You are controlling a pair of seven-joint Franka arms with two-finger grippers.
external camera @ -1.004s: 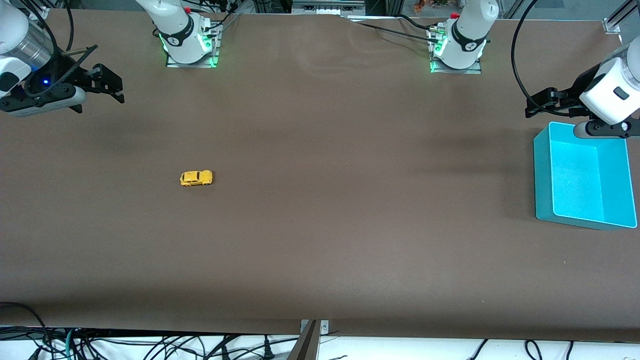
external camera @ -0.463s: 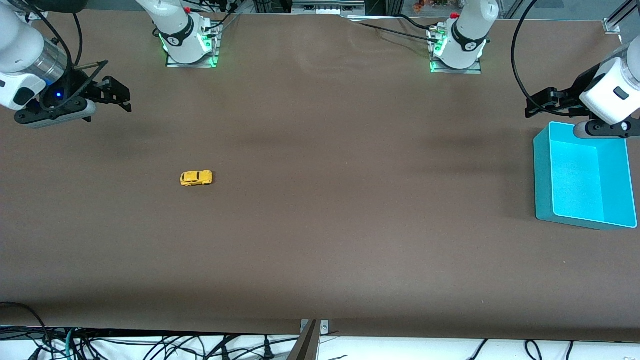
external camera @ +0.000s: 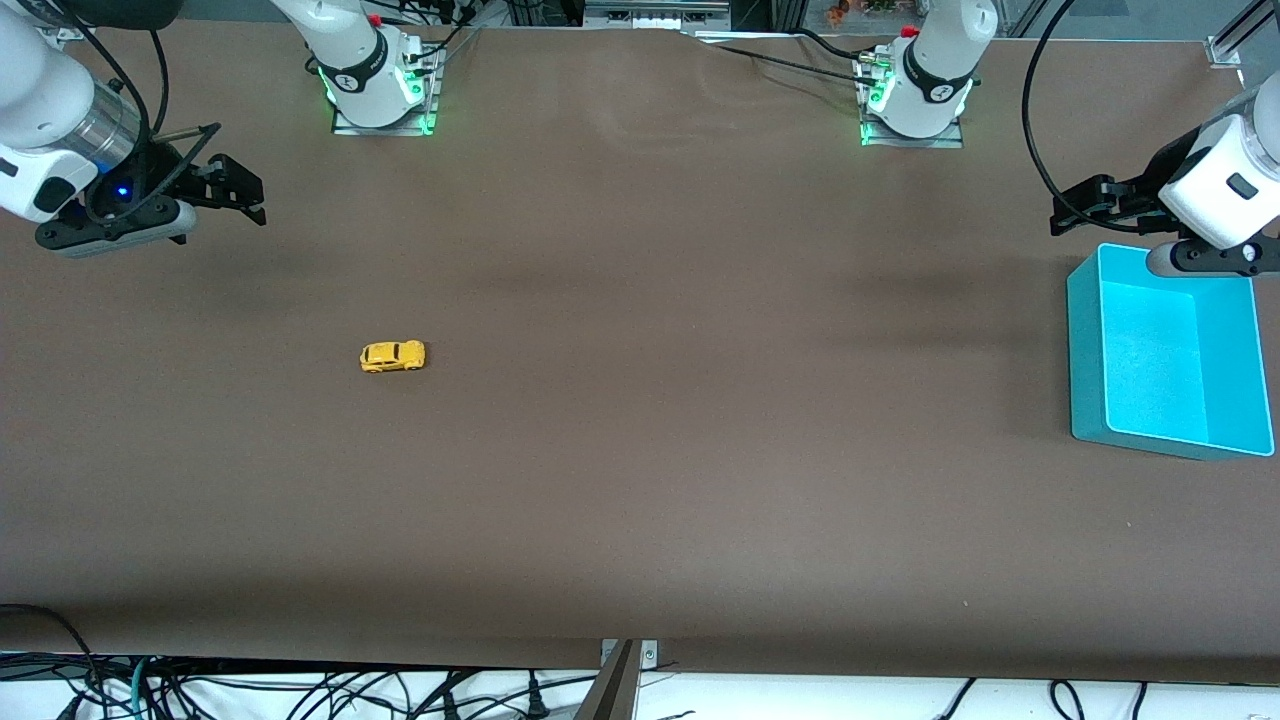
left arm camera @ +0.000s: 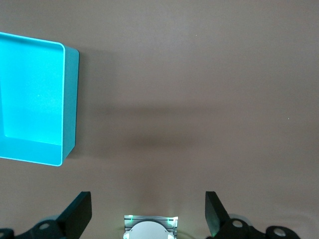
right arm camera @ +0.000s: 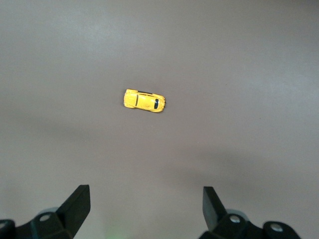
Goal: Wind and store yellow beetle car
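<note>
The right gripper (external camera: 235,190) hangs high over the brown counter (external camera: 640,450) at the right arm's end, fingers (right arm camera: 75,204) spread wide and empty. The small yellow beetle-shaped toy car (external camera: 393,356) sits on its wheels, well apart from those fingers and below them. Being tiny and free-rolling, it could likely skid away if one finger touches first. The left gripper (external camera: 1085,205) waits, released and empty, just beside the rectangular turquoise plastic bin (external camera: 1085,340).
</note>
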